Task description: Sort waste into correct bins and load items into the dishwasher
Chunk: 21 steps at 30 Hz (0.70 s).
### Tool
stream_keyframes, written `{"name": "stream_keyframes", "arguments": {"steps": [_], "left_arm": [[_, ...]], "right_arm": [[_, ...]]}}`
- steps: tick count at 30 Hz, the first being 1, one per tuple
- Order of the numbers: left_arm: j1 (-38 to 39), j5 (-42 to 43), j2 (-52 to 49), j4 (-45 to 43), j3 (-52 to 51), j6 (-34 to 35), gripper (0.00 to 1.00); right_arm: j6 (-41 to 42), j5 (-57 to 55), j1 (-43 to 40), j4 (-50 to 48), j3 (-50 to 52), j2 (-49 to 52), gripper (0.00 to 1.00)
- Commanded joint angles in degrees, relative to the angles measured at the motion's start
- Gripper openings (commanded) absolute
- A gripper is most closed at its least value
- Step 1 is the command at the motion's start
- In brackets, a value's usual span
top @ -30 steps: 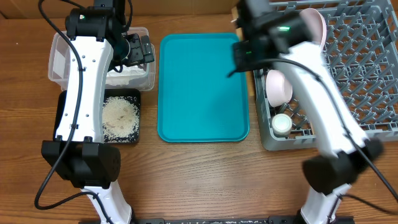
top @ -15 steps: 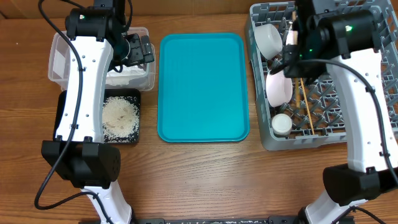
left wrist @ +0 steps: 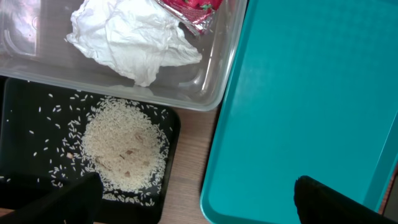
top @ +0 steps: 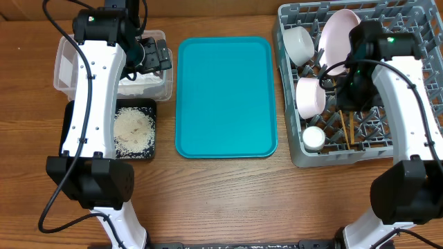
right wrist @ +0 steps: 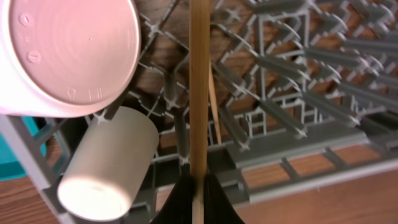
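Note:
My left gripper (top: 156, 57) hangs open and empty above the clear tub (top: 66, 66); its fingers frame the left wrist view (left wrist: 199, 199). The tub (left wrist: 205, 81) holds the white napkin (left wrist: 134, 37) and the red wrapper (left wrist: 189, 7). The rice heap (left wrist: 121, 149) lies in the black tray (top: 73, 131). My right gripper (top: 349, 93) is over the grey dish rack (top: 415, 41), shut (right wrist: 198, 190) on a wooden chopstick (right wrist: 199, 93) that points down into the rack. A second chopstick (right wrist: 213, 112) lies in the rack beside it. The rack also holds a white bowl (top: 299, 43), a pink plate (top: 336, 38), a pale pink bowl (top: 309, 97) and a white cup (top: 313, 137).
The teal serving tray (top: 225, 97) lies between the bins and the rack, with nothing on it. The rack's upright pegs (right wrist: 298, 81) crowd around the held chopstick. Bare wooden table (top: 228, 200) runs along the front.
My right arm has swung from the rack's left edge to over its middle and come lower with the chopstick. The pink plate and white bowl now show. The left arm has not moved.

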<state>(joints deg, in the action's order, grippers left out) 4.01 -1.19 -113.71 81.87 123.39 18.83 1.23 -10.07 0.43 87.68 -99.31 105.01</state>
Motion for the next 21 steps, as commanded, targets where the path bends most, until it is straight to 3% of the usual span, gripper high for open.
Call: {"name": "stream_keyframes", "arguments": {"steps": [1,5,12,15,21], "left_arm": [[-0.24,-0.74,0.24,0.00,1.31,-0.83,1.00],[-0.24,-0.74,0.24,0.00,1.31,-0.83,1.00],[-0.24,-0.74,0.24,0.00,1.31,-0.83,1.00],[-0.24,-0.74,0.24,0.00,1.31,-0.83,1.00],[-0.24,-0.74,0.24,0.00,1.31,-0.83,1.00]], "right_arm": [[-3.74,-0.44,0.13,-1.38,2.16,-0.70,0.04],[-4.35,-0.46,0.13,-2.60,2.73,-0.66,0.05],[-4.31,-0.48,0.13,-4.28,2.73,-0.66,0.51],[-4.26,-0.66,0.13,-5.11,2.71,-0.66,0.57],[-4.04,0.20,0.33,-6.38,1.79,-0.66,0.57]]}}
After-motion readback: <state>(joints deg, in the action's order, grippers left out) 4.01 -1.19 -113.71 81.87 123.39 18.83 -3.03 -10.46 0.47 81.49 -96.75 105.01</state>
